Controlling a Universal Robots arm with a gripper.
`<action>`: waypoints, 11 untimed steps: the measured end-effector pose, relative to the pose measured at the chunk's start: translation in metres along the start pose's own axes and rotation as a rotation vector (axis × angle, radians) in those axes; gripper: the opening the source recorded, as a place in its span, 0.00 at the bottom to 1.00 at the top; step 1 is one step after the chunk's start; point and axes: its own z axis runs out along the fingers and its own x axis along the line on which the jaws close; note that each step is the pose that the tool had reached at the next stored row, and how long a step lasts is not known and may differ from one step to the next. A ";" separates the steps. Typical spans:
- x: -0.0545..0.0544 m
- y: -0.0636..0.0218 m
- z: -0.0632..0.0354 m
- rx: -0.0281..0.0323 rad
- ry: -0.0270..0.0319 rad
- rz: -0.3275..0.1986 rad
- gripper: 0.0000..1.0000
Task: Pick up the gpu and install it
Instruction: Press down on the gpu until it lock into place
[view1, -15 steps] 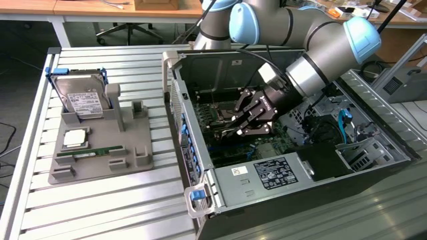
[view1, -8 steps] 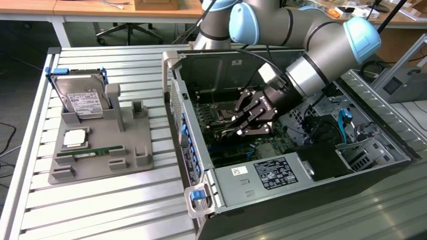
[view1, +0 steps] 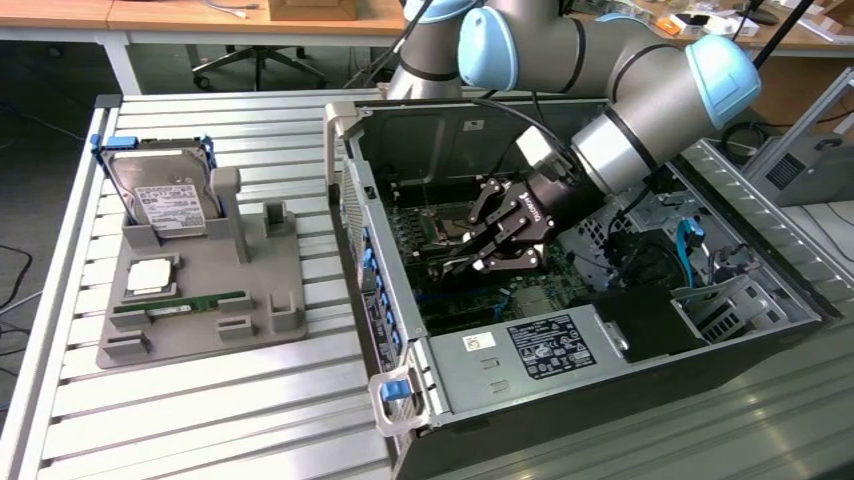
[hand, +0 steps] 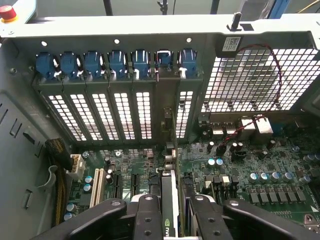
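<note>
In the wrist view the gpu (hand: 169, 192) stands on edge between my gripper's (hand: 170, 205) black fingers (hand: 148, 212), which are shut on it. A green logo shows on its upper edge. Its silvery bracket end (hand: 167, 117) reaches into an open slot gap in the case's rear panel, over the motherboard (hand: 250, 160). In the exterior view my gripper (view1: 497, 240) is low inside the open computer case (view1: 387, 300), above the motherboard, and the card itself is mostly hidden by the fingers.
A grey parts fixture (view1: 200, 320) on the slatted table at the exterior view's left holds a hard drive (view1: 167, 195), a processor (view1: 150, 277) and a green memory stick (view1: 180, 303). The power supply (view1: 541, 350) sits at the case's near end. Blue slot clips (hand: 110, 62) line the rear panel.
</note>
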 end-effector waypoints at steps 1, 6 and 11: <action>0.000 0.0001 -0.0001 0.0000 -0.0001 0.000 0.27; 0.000 0.0028 -0.0033 0.0000 0.0001 0.000 0.27; 0.000 0.0037 -0.0045 0.0000 0.0008 0.001 0.27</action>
